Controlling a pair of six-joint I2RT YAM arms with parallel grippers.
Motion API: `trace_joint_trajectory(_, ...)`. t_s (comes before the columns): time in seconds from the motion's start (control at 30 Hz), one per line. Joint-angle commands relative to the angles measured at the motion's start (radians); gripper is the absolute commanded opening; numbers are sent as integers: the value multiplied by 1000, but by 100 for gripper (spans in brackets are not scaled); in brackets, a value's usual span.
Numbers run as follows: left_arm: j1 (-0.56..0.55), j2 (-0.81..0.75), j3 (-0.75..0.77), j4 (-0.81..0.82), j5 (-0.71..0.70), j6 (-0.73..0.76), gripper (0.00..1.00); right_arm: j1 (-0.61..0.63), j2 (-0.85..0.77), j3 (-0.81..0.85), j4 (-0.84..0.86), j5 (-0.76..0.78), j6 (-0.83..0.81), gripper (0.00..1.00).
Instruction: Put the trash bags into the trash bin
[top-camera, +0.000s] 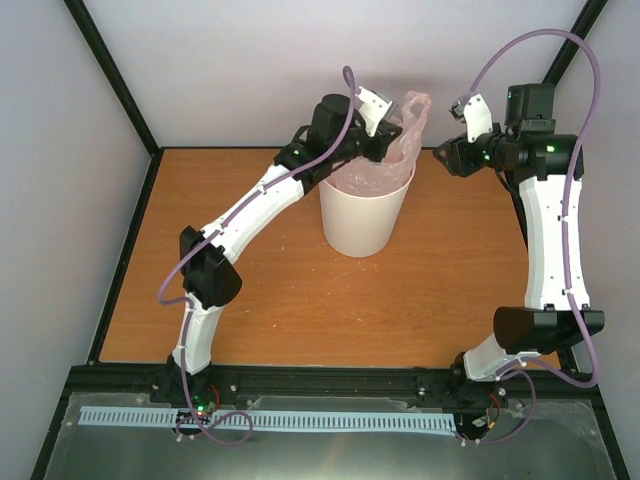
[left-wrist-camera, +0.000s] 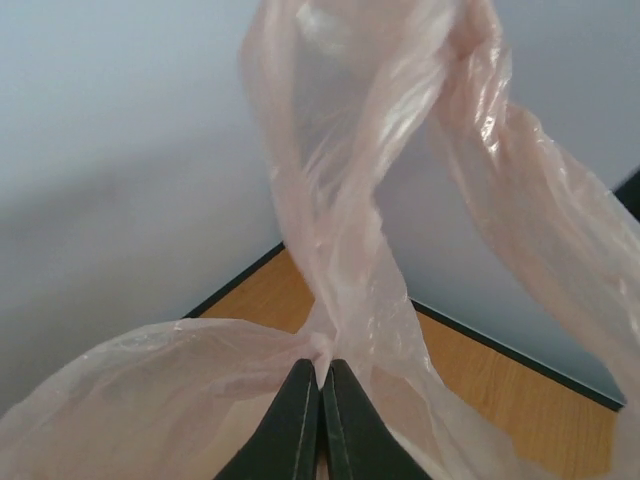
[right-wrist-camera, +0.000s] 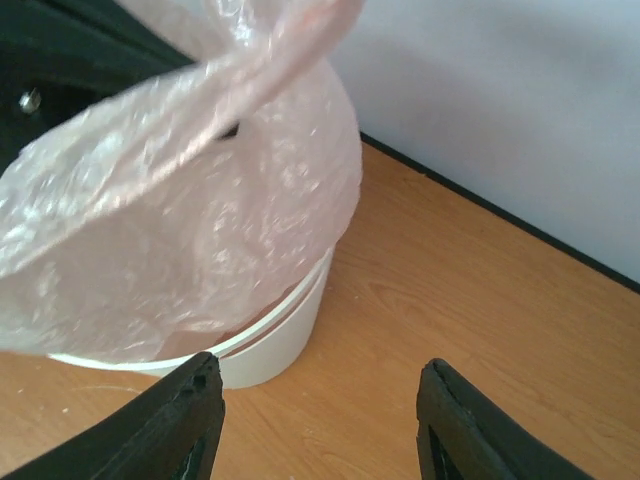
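The white trash bin (top-camera: 362, 220) stands upright at the middle back of the table. A pale pink trash bag (top-camera: 385, 165) billows out of its mouth, and a twisted strip of it rises toward the back wall. My left gripper (top-camera: 380, 150) is over the bin's rim, shut on a bunched fold of the bag (left-wrist-camera: 330, 340). My right gripper (top-camera: 448, 152) hovers to the right of the bin, open and holding nothing. In the right wrist view the bag (right-wrist-camera: 190, 230) hangs over the bin's rim (right-wrist-camera: 280, 330), and the right gripper (right-wrist-camera: 320, 385) is beside them above bare wood.
Pale enclosure walls close in the wooden table (top-camera: 300, 300) at the back and sides, with a black frame along its edges. A metal rail (top-camera: 270, 420) runs in front of the arm bases.
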Motion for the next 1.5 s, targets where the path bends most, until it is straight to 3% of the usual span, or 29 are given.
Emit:
trace_joint_trajectory(0.0, 0, -22, 18, -8, -43, 36, 1, 4, -31, -41, -26, -72, -5, 54)
trace_joint_trajectory(0.37, 66, -143, -22, -72, -80, 99, 1, 35, -38, 79, -39, -130, 32, 57)
trace_joint_trajectory(0.57, 148, -184, 4, -217, -50, 167, 1, 114, -10, 132, -36, -95, 52, 60)
trace_joint_trajectory(0.83, 187, -264, -39, -243, -68, 247, 1, 303, 65, 297, -49, -90, -15, 61)
trace_joint_trajectory(1.0, 188, -292, -31, -296, -112, 246, 1, 405, 113, 301, -75, -20, -91, 62)
trace_joint_trajectory(1.23, 200, -319, -64, -362, -167, 186, 1, 429, 183, 298, -93, 57, -156, 73)
trace_joint_trajectory(1.37, 206, -319, -91, -365, -154, 180, 1, 429, 217, 298, -138, 39, -188, 73)
trace_joint_trajectory(1.47, 216, -301, -87, -367, -140, 183, 1, 429, 235, 289, -158, 33, -198, 67)
